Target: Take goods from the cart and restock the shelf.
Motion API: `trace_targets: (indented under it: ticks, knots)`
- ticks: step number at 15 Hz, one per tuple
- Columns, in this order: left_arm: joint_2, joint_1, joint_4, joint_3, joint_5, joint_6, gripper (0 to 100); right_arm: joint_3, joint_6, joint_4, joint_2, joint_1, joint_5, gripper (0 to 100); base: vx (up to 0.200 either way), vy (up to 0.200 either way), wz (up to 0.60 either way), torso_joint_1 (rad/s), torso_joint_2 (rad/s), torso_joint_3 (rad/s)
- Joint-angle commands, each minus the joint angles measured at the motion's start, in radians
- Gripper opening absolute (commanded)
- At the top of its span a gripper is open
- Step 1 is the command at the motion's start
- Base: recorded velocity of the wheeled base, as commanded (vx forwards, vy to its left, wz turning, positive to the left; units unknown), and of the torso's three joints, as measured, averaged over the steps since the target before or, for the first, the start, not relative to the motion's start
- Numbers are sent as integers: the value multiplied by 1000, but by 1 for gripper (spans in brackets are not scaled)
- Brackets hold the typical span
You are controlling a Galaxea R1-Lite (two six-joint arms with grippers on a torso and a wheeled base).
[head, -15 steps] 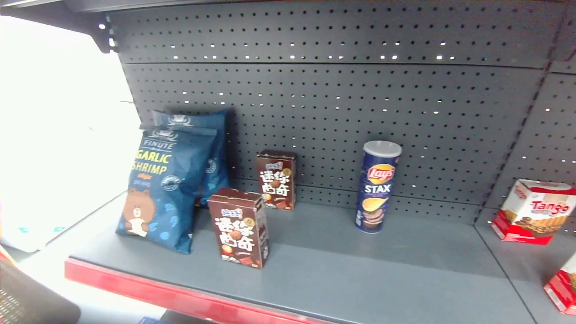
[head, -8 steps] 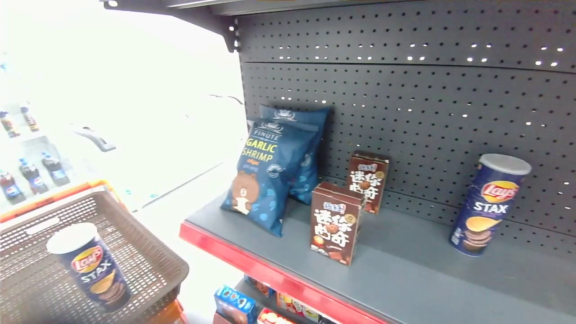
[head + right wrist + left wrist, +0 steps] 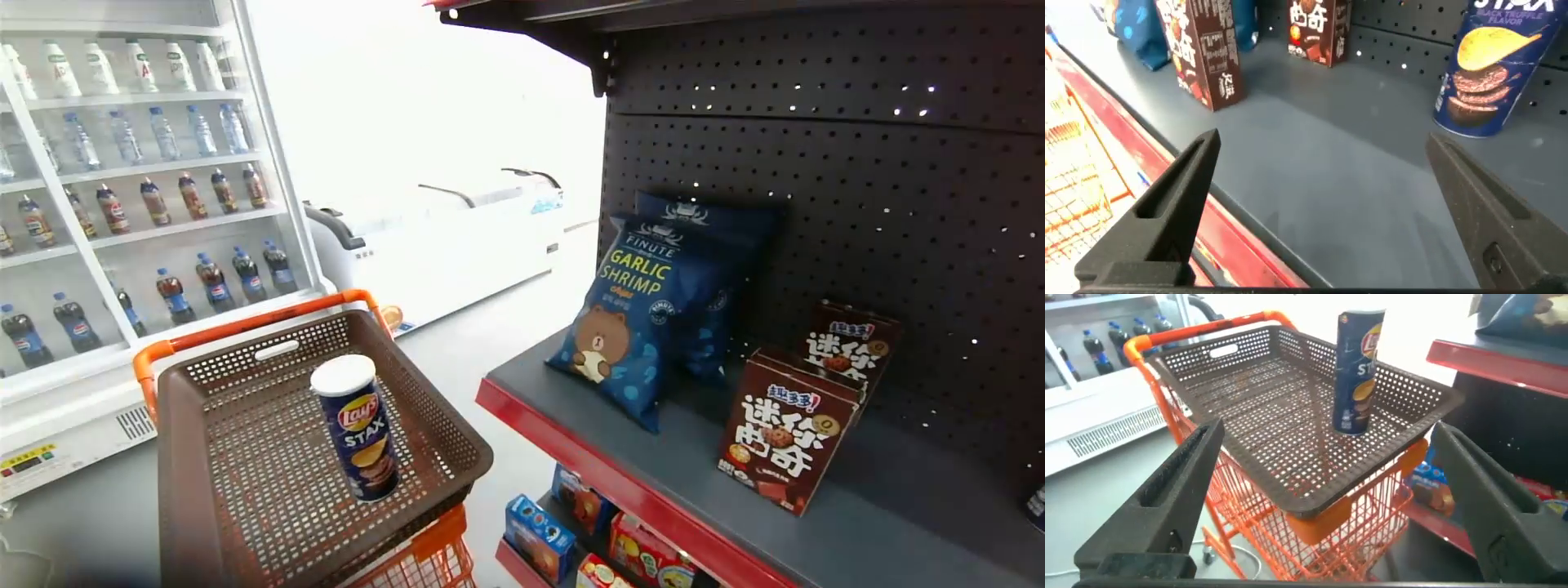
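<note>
The head camera looks down from high at the cart [image 3: 175, 474] and shelf [image 3: 588, 465]. The left wrist camera sits near the cart, the right wrist camera near the shelf

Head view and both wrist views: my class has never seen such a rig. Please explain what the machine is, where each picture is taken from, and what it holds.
It is a wheeled robot with two arms, restocking a shop. The wide picture comes from its head camera: a brown cart basket with one chip can standing in it, beside a grey shelf bearing blue snack bags and brown boxes. The other two come from wrist cameras. The dark prongs are each arm's tool: the left tool is open, facing the basket; the right tool is open, facing the shelf, near a second can. Neither holds anything.
</note>
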Motion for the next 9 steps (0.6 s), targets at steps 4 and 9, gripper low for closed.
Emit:
trace_targets:
  ticks: [4, 9]
  knots:
    - [0, 1, 0, 0, -2, 0, 100, 0, -1, 1, 0, 0, 0, 100, -100, 0, 0, 6, 5, 0]
    - [0, 1, 0, 0, 0, -1, 100, 0, -1, 1, 0, 0, 0, 100, 0, 0, 360, 0, 0, 2]
